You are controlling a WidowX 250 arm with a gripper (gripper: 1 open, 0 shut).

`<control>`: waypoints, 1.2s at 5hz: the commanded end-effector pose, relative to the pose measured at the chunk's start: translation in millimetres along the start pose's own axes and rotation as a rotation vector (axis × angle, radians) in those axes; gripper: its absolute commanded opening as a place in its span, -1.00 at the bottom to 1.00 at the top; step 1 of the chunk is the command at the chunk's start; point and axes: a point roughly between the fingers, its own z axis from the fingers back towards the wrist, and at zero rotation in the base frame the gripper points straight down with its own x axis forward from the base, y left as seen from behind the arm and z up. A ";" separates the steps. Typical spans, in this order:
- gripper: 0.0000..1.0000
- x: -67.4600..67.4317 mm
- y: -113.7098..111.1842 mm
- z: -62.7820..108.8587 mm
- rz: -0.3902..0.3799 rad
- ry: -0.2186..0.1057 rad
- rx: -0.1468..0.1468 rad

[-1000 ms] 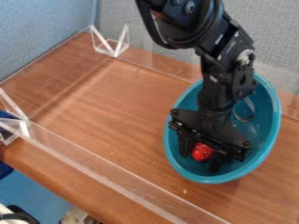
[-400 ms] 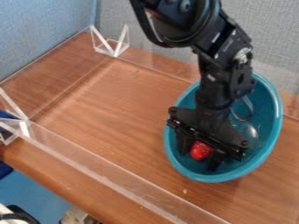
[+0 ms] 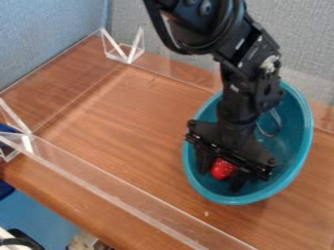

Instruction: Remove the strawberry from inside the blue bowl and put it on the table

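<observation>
The tool (image 3: 226, 168) was closed on the strawberry (image 3: 224, 169) inside the blue bowl (image 3: 298, 146), lower right of frame. Lifting straight up should clear the rim before traversing to the worktop (image 3: 117, 112).

Single view only. Camera high, off table's (image 3: 117, 117) near corner, looking down diagonally across tabletop. Fairly close: blue bowl (image 3: 294, 146) sits right, arm (image 3: 216, 39) cropped at top edge.

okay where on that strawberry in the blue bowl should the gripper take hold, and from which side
Across its red body, coming straight down from above. The strawberry sits low inside the blue bowl, whose deep walls block any sideways approach. The gripper is already shut on it this way.
</observation>
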 end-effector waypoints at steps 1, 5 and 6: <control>-1.00 5.8 5.1 10.3 0.016 -0.044 -0.007; -1.00 3.1 8.0 10.2 -0.003 -0.043 0.003; -1.00 2.2 8.9 11.5 -0.006 -0.044 0.004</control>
